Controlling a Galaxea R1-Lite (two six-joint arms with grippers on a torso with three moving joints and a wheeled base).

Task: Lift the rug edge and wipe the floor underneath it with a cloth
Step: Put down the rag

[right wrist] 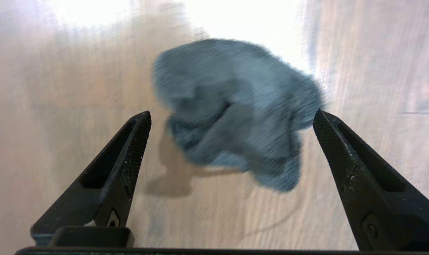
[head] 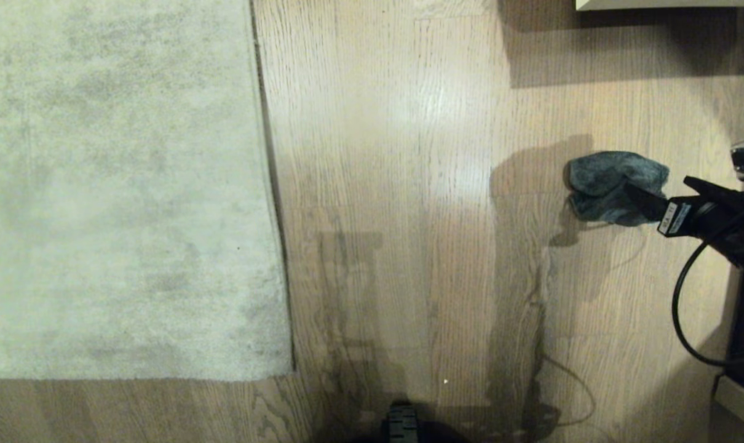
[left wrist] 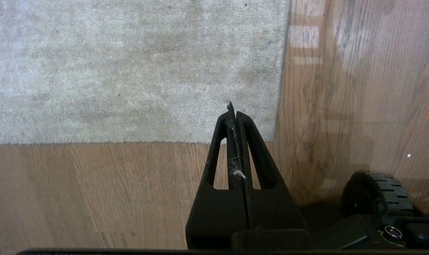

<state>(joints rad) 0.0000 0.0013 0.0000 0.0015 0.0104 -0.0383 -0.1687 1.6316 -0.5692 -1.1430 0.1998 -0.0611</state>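
A: Reaching for the cloth (right wrist: pixel 232 117) with the right gripper (right wrist: pixel 232 120), jaws spread wide, one finger on each side, nothing grasped yet.

B: Lying where?

A: Bunched on the bare floor (head: pixel 409 184) at the robot's right, well apart from the rug (head: pixel 120 184). Rug lying flat at the left, edge not yet lifted.

B: And the left gripper (left wrist: pixel 235 117)?

A: Clenched on nothing, a wisp of lint stuck between the fingers. Hanging over the rug's near corner, beside the base wheel (left wrist: pixel 381 191).

B: Handling the pick-up how?

A: Probably best by centring over the thickest fold, not the thin trailing lip. Lowering until the fingertips (right wrist: pixel 143 124) are nearly brushing the planks, then closing slowly. Soft, lumpy fabric, so likely compressing a lot before holding firm.

B: Risks?

A: Pinching only a loose flap and dragging the rest. Also scraping the fingertips on the wood.
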